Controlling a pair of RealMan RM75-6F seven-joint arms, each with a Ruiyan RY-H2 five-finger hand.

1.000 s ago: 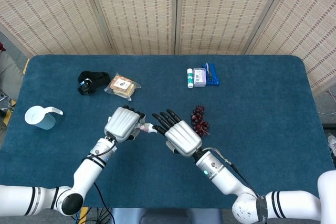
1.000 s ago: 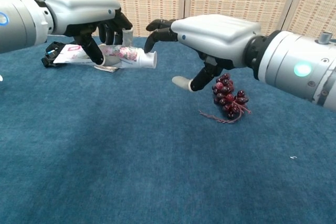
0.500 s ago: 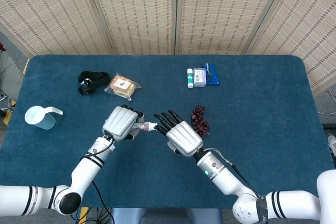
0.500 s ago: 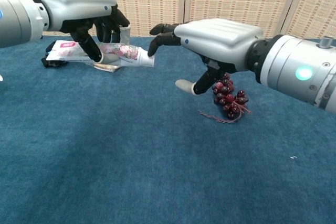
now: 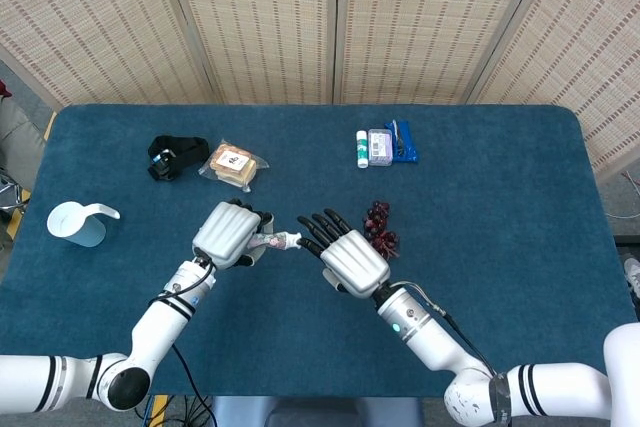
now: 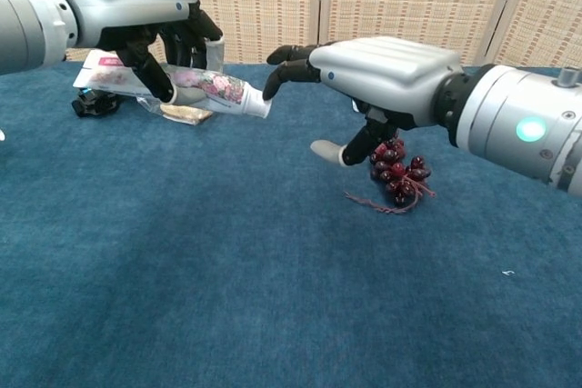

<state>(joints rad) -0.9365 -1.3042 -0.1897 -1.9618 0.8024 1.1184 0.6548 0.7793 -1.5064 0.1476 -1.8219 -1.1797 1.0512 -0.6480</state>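
Observation:
My left hand [image 5: 229,233] [image 6: 150,17] grips a white tube with a pink floral print [image 6: 205,89] [image 5: 275,242], held above the blue table with its cap end pointing toward my right hand. My right hand [image 5: 347,255] [image 6: 382,65] hovers open just right of the tube. Its fingertips [image 6: 277,81] reach the tube's cap end and seem to touch it. Below and behind the right hand lies a bunch of dark red grapes [image 6: 397,170] [image 5: 379,229] on the table.
At the back left sit a wrapped sandwich [image 5: 234,165] and a black strap bundle [image 5: 176,157]. A pale blue cup [image 5: 77,224] stands at the left edge. A glue stick, a small case and a blue item [image 5: 382,147] lie at the back centre.
My left hand has tilted the tube so its cap end dips toward the right hand. The right hand has drifted slightly right and its fingertips now meet the cap.

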